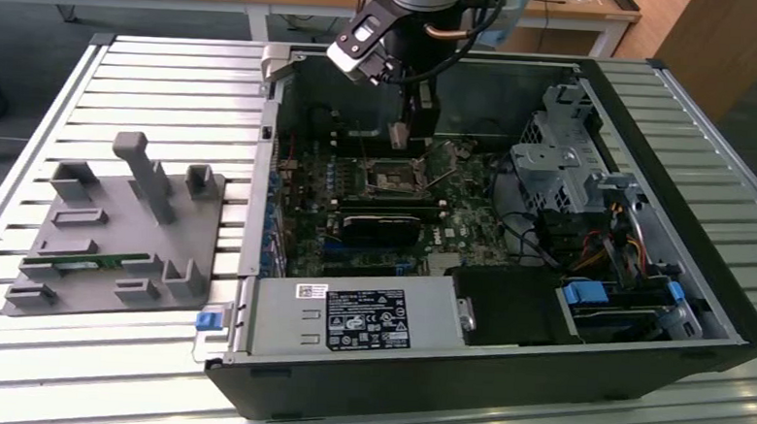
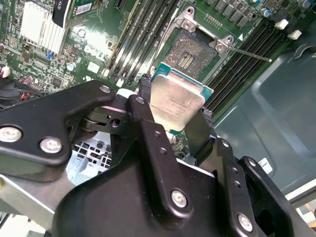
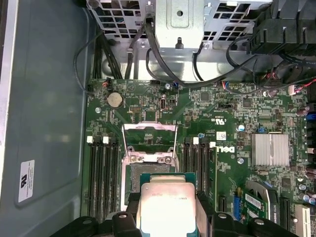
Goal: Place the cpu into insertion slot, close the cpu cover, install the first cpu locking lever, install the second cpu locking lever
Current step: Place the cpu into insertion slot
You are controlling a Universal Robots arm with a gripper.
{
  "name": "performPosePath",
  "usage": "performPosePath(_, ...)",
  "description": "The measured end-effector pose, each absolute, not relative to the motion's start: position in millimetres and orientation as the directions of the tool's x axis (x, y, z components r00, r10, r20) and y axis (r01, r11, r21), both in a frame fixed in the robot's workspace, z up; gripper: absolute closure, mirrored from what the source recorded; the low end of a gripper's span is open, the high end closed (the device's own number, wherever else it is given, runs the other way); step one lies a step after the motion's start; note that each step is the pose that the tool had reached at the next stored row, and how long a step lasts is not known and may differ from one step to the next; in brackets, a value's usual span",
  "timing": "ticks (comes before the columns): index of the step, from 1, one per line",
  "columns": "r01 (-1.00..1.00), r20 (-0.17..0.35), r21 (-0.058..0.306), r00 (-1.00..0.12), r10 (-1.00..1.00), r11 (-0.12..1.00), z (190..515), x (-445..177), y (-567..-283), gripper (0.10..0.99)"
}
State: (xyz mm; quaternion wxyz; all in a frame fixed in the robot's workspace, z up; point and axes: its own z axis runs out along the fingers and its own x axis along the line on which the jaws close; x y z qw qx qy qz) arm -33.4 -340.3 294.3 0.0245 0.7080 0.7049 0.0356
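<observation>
My gripper (image 2: pixel 175 109) is shut on the cpu (image 2: pixel 174 98), a pale silvery square chip held by its edges between two black fingers (image 2: pixel 146 96). The chip hangs tilted a short way above the insertion slot (image 2: pixel 190 53), whose dark contact field lies open on the green board. In the first wrist view the cpu (image 3: pixel 166 197) covers part of the insertion slot (image 3: pixel 134 177), and the cpu cover (image 3: pixel 149 140) stands flipped up behind it. A thin locking lever (image 2: pixel 250 53) sticks out beside the socket. In the exterior view the gripper (image 1: pixel 410 139) hovers inside the case over the slot (image 1: pixel 394 177).
The open computer case (image 1: pixel 724 288) lies on a slatted table. Black memory slots (image 3: pixel 101 173) flank the socket. A black block (image 1: pixel 378 224), a drive cage (image 1: pixel 552 168) and a power supply (image 1: pixel 347 317) stand nearby. A grey fixture (image 1: pixel 118 228) sits at the exterior view's left.
</observation>
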Motion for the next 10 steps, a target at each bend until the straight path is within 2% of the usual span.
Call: performPosePath(10,0.996,0.016,0.085,0.004,1.0,-0.005,291.0,-33.4,-340.3,0.557)
